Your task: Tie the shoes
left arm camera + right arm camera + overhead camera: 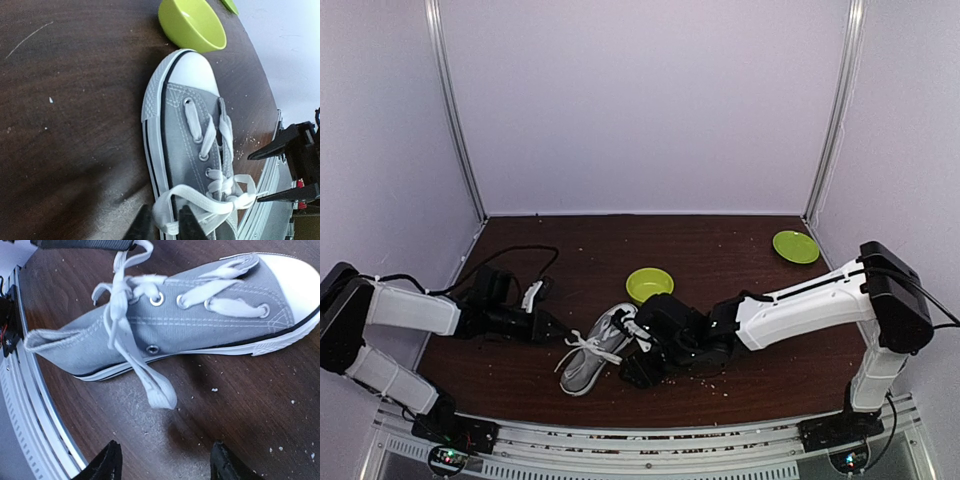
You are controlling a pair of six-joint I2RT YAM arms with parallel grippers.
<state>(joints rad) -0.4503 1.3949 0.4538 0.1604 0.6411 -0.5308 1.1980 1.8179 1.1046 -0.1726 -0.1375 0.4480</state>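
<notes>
Lower centre of the top view: grey canvas low-top sneaker [588, 362], between both arms. White laces [120, 315] loosely knotted, one loop drooping; tightening probably left. Left gripper [165, 227] narrowly apart around a lace loop, hold uncertain. Right gripper [162, 462] wide apart, empty.

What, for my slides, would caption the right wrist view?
Open right gripper hovers beside a grey sneaker whose white lace loop sticks out over its side.
</notes>
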